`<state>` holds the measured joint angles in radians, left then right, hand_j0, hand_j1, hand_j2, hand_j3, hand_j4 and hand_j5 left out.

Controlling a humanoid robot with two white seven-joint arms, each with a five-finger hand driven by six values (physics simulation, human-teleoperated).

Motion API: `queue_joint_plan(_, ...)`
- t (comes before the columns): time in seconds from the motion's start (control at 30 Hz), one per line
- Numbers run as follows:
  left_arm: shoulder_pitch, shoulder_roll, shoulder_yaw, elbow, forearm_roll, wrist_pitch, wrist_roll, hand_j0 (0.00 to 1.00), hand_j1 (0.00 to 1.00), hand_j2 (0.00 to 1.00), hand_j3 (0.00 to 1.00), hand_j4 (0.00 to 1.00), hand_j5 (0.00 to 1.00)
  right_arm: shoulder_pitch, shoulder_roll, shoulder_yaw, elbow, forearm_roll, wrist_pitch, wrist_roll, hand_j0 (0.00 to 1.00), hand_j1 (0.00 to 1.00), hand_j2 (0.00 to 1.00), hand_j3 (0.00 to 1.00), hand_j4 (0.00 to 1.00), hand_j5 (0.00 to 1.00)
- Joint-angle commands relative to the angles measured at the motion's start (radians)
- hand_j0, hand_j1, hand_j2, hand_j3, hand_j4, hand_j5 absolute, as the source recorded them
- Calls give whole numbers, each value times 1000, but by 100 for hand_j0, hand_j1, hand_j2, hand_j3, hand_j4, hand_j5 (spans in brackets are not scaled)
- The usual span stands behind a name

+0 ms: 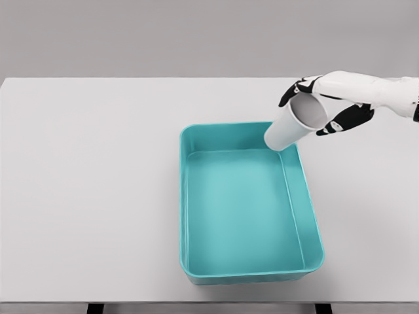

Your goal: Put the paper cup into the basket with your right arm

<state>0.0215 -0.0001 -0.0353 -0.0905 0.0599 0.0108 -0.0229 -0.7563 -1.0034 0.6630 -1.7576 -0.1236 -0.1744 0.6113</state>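
A white paper cup (293, 125) is held tilted above the far right corner of the teal basket (190, 196), its open mouth facing up and right, its base pointing down toward the basket. My right hand (327, 104) comes in from the right edge and is shut on the cup near its rim, dark fingers wrapped around both sides. The basket is a rectangular tub in the middle of the white table, with nothing inside it. My left arm is out of view.
The white table (85, 183) stretches around the basket, with its front edge near the bottom of the picture. A grey wall stands behind the table's far edge.
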Motion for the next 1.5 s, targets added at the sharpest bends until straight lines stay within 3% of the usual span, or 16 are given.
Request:
queue_joint_plan(0.0,0,0,0,0,0,0,0,100,100,100,100,100,100,0,11,10,0,-4,1,0,66,66,66,66,66,66)
queue_joint_plan(0.27,0,0,0,0,0,0,0,100,100,100,100,100,100,0,46,47,0,-4,1,0,66,66,66,66,66,66)
queue_joint_plan(1.47,0,0,0,0,0,0,0,100,100,100,100,100,100,-5,52,187,1,-4,12,0,66,66,66,66,66,66)
